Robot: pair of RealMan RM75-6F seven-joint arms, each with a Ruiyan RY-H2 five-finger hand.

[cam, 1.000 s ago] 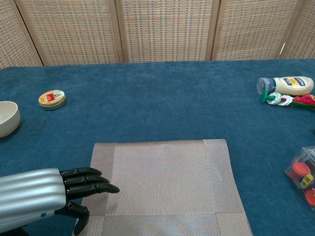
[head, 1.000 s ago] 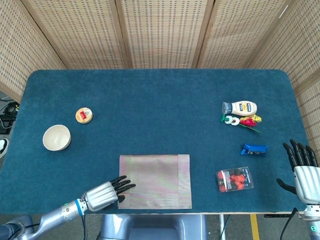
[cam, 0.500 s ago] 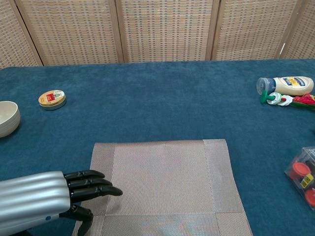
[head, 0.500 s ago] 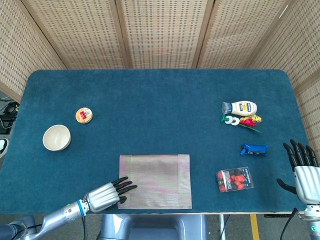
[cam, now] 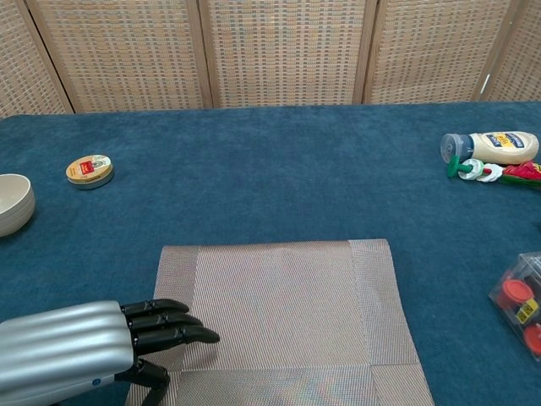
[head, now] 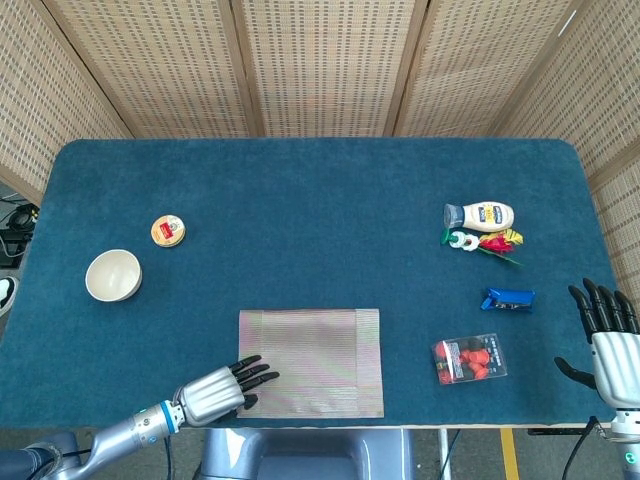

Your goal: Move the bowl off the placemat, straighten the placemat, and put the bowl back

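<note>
The woven grey placemat (head: 312,362) (cam: 283,320) lies flat near the table's front edge, its sides square to that edge. A cream bowl (head: 113,275) (cam: 13,203) stands on the blue cloth far to the left, off the mat. My left hand (head: 218,389) (cam: 93,350) lies flat at the mat's front left corner, black fingertips stretched over the mat's edge, holding nothing. At the front right table edge my right hand (head: 606,333) hovers level with fingers spread, empty.
A small round tin (head: 167,231) (cam: 90,170) sits behind the bowl. On the right are a mayonnaise bottle (head: 481,216) (cam: 492,146), a colourful bundle (head: 485,242), a blue packet (head: 508,299) and a clear box of red pieces (head: 468,359) (cam: 521,310).
My left hand has slid a little further over the mat's front left corner. The mat, bowl and right hand have stayed put.
</note>
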